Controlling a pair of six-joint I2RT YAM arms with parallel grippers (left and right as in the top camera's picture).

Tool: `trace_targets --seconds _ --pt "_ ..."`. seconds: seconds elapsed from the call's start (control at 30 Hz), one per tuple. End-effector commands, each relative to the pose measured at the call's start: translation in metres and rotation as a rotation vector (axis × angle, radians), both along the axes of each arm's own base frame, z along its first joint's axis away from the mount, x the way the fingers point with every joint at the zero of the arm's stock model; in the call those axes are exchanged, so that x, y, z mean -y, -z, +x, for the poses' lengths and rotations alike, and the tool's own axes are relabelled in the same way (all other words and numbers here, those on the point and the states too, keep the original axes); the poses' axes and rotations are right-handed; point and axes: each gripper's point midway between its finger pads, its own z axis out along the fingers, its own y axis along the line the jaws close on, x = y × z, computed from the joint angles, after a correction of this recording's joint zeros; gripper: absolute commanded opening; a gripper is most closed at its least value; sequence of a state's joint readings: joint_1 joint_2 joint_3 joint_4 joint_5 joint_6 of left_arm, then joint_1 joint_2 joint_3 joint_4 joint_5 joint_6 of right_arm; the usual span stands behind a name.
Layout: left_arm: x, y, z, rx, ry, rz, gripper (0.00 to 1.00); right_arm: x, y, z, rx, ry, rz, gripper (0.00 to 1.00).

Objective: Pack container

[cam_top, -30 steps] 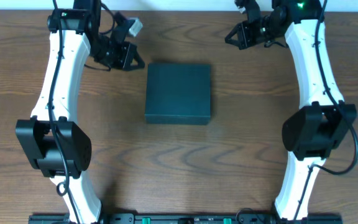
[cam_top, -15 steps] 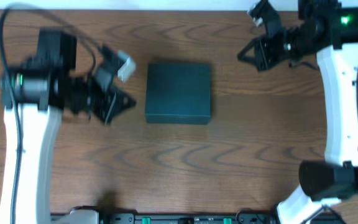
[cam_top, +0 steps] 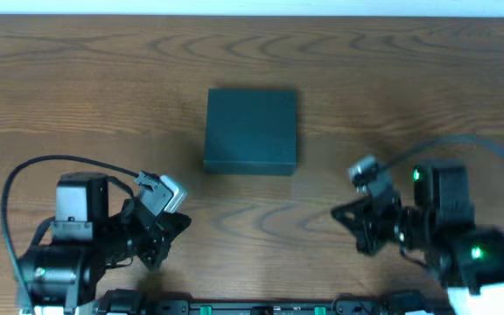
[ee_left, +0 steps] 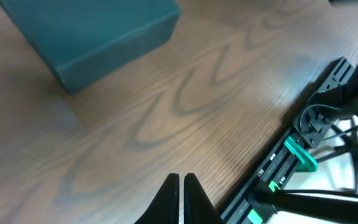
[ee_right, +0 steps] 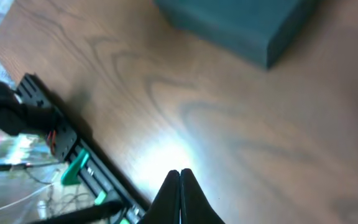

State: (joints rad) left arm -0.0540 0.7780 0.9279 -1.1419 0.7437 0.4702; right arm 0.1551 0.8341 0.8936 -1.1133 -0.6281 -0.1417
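The left gripper (ee_left: 182,184) is hanging over the table (cam_top: 427,96) with its two fingers pressed together on nothing. The right gripper (ee_right: 179,179) is doing the same, its tips meeting and empty. Both are sitting near the six o'clock edge, well apart from the container (cam_top: 252,129), which is lying mid-table at one o'clock from the left claw and eleven o'clock from the right. Its lid is apparently lying flat and closed. No loose items are showing, so the packing is looking either finished or not begun.
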Motion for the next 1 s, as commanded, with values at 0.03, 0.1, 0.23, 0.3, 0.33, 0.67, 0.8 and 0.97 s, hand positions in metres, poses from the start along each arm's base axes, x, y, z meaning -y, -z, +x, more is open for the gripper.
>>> trace_targets --seconds 0.03,0.1,0.23,0.3,0.33,0.67,0.8,0.97 --pt "-0.003 0.018 0.02 -0.033 -0.107 -0.032 0.05 0.001 0.025 -0.017 -0.084 0.09 0.046 0.02" --pt "-0.013 0.029 0.036 -0.02 -0.203 0.004 0.06 0.001 0.036 -0.017 -0.124 0.134 0.065 0.2" --pt "-0.022 0.041 0.047 -0.026 -0.287 0.025 0.95 0.002 0.057 -0.021 -0.254 0.223 0.089 0.99" --pt "-0.023 0.044 0.043 -0.049 -0.289 0.034 0.95 0.003 0.068 -0.027 -0.377 0.321 0.114 0.99" --pt "-0.025 0.045 0.043 -0.049 -0.295 0.042 0.95 0.003 0.072 -0.028 -0.424 0.366 0.126 0.99" --pt "-0.031 0.048 0.046 -0.041 -0.321 0.077 0.95 0.025 0.092 -0.015 -0.402 0.52 0.034 0.99" --pt "-0.031 0.048 0.046 -0.041 -0.321 0.077 0.95 0.025 0.092 -0.015 -0.401 0.522 0.032 0.99" --pt "-0.047 0.046 0.042 0.004 -0.381 0.15 0.95 0.025 0.092 -0.015 -0.401 0.522 0.032 0.99"
